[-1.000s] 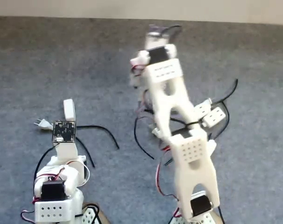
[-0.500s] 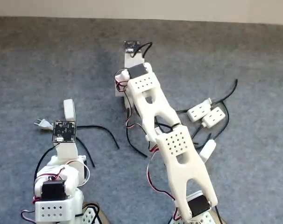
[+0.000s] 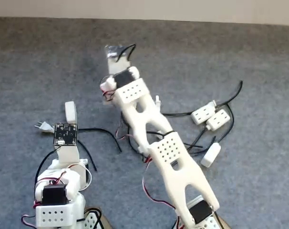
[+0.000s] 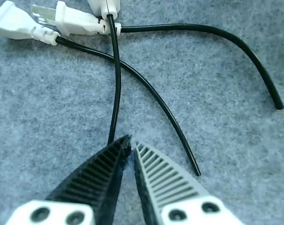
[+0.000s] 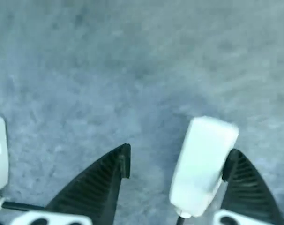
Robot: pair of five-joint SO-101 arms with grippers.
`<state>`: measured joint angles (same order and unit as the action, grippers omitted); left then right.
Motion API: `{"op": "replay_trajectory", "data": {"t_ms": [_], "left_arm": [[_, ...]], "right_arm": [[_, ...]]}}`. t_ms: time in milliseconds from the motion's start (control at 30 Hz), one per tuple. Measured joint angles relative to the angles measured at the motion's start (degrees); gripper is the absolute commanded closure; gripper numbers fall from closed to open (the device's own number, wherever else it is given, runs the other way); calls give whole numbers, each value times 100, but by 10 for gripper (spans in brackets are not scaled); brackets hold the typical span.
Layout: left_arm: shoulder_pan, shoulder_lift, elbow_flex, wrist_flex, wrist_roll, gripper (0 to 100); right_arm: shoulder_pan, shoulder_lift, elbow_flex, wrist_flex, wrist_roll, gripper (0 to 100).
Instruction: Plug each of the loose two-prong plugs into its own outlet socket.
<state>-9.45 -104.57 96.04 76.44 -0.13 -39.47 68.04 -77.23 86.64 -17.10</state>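
We judge nothing is gripped: the right end effector (image 5: 178, 154) stands apart with a white outlet socket (image 5: 203, 164) between its fingers (image 5: 102, 185), against one, well apart from the other outlet sockets (image 3: 204, 112). The left end effector (image 4: 131, 143) is together over a black cord (image 4: 116, 93) near two loose plugs (image 4: 78, 19). Next the right end effector must leave its socket on the table and move away.

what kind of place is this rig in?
Probably a robot-manipulation test bench: grey carpet-like table cover, white plastic left arm and right arm mounted side by side, and loose white outlet sockets on black cords.
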Motion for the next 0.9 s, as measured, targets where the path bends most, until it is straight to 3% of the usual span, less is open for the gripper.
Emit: {"op": "replay_trajectory", "data": {"t_ms": [200, 400, 533, 900], "left_arm": [[0, 0, 0, 0, 0, 993], [0, 0, 0, 0, 0, 993], [0, 0, 0, 0, 0, 993], [0, 0, 0, 0, 0, 993]], "right_arm": [[-132, 70, -123, 0, 0, 699], [-246, 53, -1380, 325, 0, 699], [-246, -360, -1653, 615, 492, 699], [1160, -747, -1714, 1143, 738, 699]]}}
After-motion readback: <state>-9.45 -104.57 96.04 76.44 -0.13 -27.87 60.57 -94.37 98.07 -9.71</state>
